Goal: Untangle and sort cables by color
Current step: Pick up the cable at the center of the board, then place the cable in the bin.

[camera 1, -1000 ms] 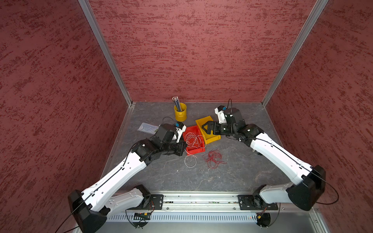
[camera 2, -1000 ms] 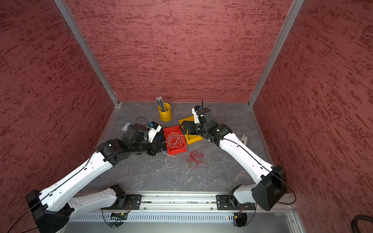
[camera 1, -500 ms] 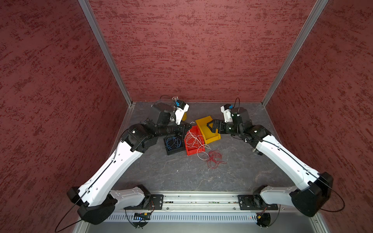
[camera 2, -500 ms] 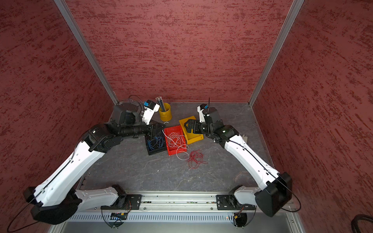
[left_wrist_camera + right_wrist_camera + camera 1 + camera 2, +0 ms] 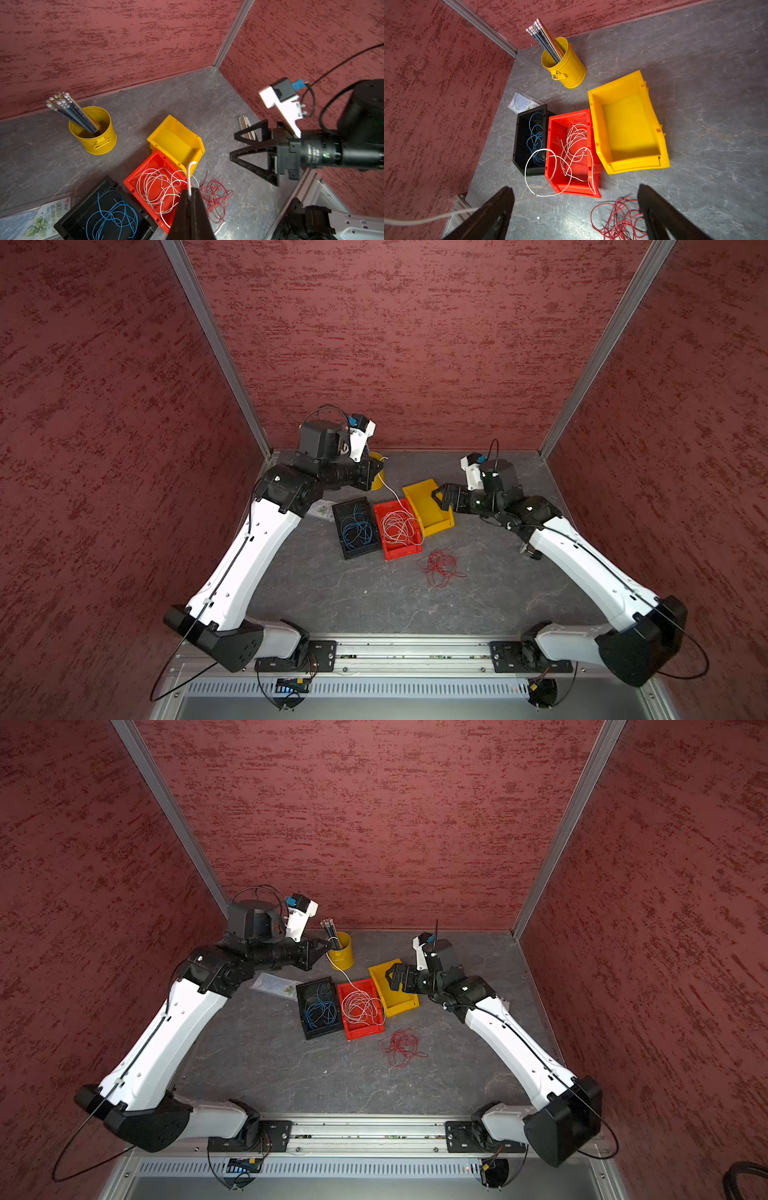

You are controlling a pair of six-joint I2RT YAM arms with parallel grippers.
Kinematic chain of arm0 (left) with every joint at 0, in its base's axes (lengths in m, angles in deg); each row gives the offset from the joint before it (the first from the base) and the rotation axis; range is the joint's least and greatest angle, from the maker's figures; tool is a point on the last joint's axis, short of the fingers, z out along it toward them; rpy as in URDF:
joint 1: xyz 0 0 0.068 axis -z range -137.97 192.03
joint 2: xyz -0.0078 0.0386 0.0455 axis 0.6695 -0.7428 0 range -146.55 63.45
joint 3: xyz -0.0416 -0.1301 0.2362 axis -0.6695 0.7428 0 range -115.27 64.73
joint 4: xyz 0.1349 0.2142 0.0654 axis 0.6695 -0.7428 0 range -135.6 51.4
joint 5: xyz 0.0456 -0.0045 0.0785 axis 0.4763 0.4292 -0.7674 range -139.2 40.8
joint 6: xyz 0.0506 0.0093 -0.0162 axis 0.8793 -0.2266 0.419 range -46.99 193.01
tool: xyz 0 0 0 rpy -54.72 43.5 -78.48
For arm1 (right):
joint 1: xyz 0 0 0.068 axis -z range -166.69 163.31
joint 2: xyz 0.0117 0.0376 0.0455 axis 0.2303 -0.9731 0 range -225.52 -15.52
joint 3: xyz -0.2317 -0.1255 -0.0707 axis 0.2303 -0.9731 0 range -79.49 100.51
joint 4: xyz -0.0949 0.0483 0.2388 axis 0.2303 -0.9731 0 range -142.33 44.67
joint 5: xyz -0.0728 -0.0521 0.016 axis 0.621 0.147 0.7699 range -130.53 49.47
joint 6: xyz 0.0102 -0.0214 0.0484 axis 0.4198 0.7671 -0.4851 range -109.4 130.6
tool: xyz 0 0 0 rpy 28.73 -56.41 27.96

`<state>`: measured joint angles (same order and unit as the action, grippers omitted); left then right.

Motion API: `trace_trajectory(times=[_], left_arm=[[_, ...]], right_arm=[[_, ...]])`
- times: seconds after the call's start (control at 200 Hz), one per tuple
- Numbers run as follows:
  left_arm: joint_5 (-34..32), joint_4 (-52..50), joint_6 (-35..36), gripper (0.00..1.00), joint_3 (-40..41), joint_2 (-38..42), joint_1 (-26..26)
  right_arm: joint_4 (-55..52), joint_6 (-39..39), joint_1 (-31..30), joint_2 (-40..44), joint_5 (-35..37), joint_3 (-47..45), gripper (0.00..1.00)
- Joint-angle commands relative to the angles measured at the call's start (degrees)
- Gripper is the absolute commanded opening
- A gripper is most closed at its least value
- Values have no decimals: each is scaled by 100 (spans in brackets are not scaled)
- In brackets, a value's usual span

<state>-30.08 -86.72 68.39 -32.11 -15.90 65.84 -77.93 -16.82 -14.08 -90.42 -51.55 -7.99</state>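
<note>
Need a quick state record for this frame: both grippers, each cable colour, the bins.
left gripper: raised, jaws shut on a white cable strand that trails down into the red bin
right gripper: jaws open, empty, raised near the yellow bin
blue cables: in the black bin
white cables: in the red bin
red cables: loose pile on the table, beside the red bin
yellow bin: empty

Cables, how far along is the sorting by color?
Done: blue cables in the black bin, white cables mostly in the red bin. In hand: left pincer shut on a white strand trailing into that bin. Left: red cables loose on the table; yellow bin empty.
</note>
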Motion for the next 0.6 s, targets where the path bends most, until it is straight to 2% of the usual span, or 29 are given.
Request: trace_trajectory(times=[0.0, 0.21, 0.591], left_arm=[[765, 639, 137, 0, 383, -149, -337], [1340, 1295, 214, 0, 889, -622, -641], [1272, 1407, 348, 0, 977, -1417, -672]], right_arm=[[-13, 26, 93, -5, -64, 30, 98], [86, -33, 112, -186, -124, 65, 98], [190, -116, 129, -318, -248, 12, 98]])
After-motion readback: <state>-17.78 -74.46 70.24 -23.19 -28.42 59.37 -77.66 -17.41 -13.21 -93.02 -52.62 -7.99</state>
